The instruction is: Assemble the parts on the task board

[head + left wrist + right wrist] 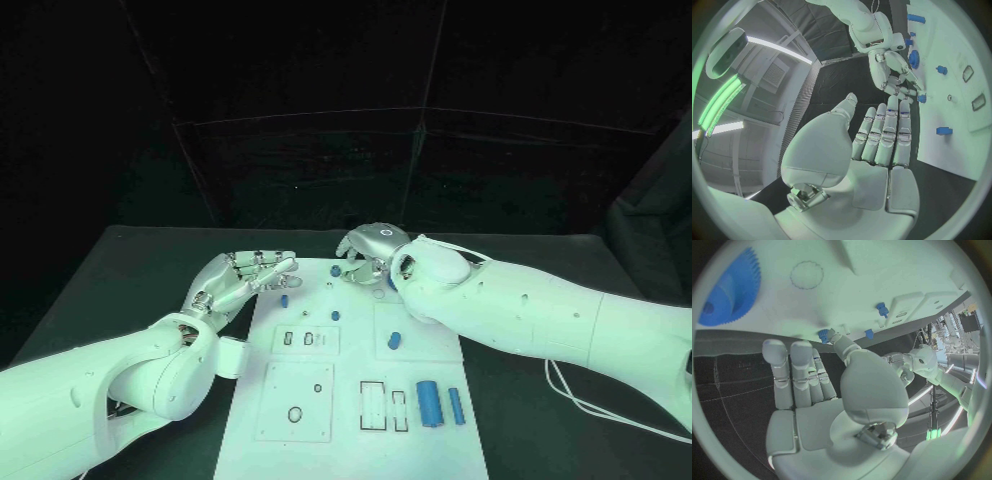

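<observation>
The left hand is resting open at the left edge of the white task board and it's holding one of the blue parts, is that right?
Not quite. The left hand does lie open at the left edge of the task board, but it holds nothing. The left wrist view shows its fingers stretched out straight and bare, with the blue parts lying apart from them on the board.

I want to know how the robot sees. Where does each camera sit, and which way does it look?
Head view: on the robot's head, looking down at the task board; both white arms reach in.
Left wrist view: behind the left hand, open, facing the board's edge, with the right hand beyond.
Right wrist view: behind the right hand, open, facing the board and a blue gear.
Shared: both wrist views show the board and small blue parts.
</observation>
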